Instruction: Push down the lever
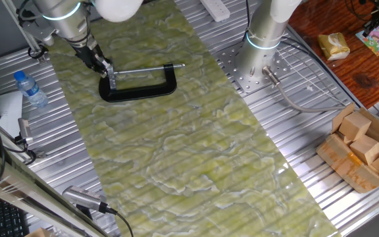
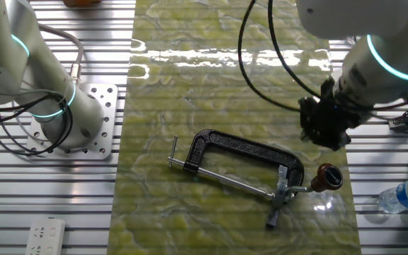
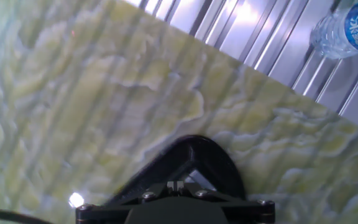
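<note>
A black C-clamp (image 2: 250, 150) lies flat on the green marbled mat (image 2: 211, 85). Its long silver screw rod spans the opening. The lever (image 2: 175, 151), a short thin silver crossbar, sits at the rod's outer end and also shows small in one fixed view (image 1: 182, 66). My gripper (image 2: 307, 137) reaches down at the clamp's opposite end, away from the lever, and its fingers (image 1: 112, 79) hover well above the frame there. In the hand view the gripper (image 3: 176, 185) shows its pads pressed together, with nothing visible between them. The lever is out of the hand view.
A water bottle (image 1: 30, 89) lies on the ribbed metal table beside the mat near the gripper, also in the hand view (image 3: 347, 28). A second arm's base (image 1: 262, 49) stands beyond the mat's other edge. Cardboard boxes (image 1: 364, 148) sit at the table's corner.
</note>
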Controlling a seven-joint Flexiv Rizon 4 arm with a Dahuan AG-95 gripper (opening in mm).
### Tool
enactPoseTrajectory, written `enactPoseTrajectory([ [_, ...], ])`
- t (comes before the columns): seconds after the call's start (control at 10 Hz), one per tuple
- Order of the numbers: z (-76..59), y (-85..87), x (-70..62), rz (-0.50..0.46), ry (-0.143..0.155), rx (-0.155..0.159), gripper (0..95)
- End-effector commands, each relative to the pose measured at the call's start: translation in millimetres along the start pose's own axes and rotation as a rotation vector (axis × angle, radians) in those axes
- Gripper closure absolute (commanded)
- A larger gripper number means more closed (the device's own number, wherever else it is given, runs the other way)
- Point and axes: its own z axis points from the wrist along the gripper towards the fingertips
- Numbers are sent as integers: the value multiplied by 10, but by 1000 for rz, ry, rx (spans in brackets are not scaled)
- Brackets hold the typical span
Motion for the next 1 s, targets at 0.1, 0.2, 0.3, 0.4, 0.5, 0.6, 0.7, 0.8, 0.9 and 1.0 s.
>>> enactPoseTrajectory([
  [0.1,-12,-32,16,-16,5,-5,950],
  [0.2,-11,-31,12,-9,12,3,950],
  [0.3,-12,-31,11,0,12,7,950],
  [0.4,-15,-32,11,2,10,5,950],
  [0.5,-18,-31,12,8,9,4,950],
  [0.6,-19,-31,11,15,10,4,950],
  [0.7,-19,-31,12,15,11,4,950],
  [0.8,-20,-32,14,12,12,3,950],
  [0.9,-31,-29,17,8,12,3,950],
  [1.0,-31,-29,17,18,31,20,950],
])
